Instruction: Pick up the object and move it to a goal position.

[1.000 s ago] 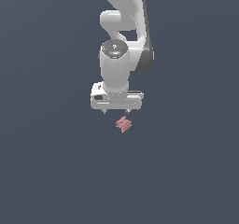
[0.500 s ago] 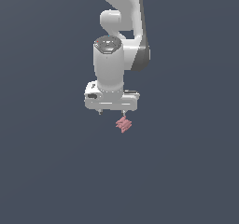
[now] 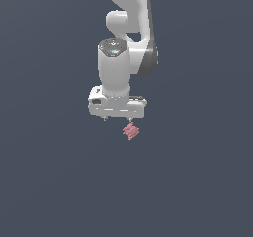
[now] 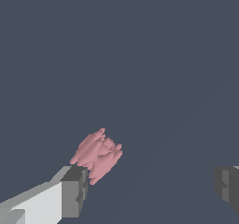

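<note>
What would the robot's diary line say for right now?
phase: approach | gripper: open, above the block | block: not gripped, near one finger | goal: not visible

The block [image 3: 131, 131] is small, pinkish-red and ridged, with jagged, uneven edges. It lies free on the plain dark grey ground, nothing gripping it, tilted at a slant rather than square to the view. In the wrist view, the block [image 4: 97, 154] shows its rows of ridges running lengthwise.
</note>
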Tool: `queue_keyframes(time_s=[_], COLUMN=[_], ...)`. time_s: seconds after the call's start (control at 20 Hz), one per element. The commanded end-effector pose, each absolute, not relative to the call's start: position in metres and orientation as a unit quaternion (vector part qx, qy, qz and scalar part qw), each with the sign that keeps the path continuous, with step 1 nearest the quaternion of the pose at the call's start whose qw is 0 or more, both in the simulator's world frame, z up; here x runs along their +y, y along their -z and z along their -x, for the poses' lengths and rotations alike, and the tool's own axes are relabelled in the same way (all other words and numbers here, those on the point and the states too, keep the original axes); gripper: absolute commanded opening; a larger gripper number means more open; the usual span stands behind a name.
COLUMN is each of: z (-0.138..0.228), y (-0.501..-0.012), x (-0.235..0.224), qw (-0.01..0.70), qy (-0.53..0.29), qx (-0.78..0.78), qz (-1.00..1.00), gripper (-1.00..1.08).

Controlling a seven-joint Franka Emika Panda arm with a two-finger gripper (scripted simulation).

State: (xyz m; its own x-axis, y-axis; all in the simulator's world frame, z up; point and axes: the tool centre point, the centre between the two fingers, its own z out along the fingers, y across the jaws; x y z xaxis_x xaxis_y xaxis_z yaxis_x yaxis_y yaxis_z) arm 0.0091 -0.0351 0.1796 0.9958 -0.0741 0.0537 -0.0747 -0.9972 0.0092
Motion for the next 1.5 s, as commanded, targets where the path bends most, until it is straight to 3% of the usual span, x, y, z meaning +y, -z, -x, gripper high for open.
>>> queue_keyframes(time_s=[0.0, 1.45], z=[-0.009, 0.013], y=[-0.177, -0.104], x=[-0.033, 0.015], qw=[0.005, -0.002], qy=[-0.026, -0.003], qx=[-0.047, -0.348], qz=[-0.999, -0.938], gripper=[1.00, 1.00])
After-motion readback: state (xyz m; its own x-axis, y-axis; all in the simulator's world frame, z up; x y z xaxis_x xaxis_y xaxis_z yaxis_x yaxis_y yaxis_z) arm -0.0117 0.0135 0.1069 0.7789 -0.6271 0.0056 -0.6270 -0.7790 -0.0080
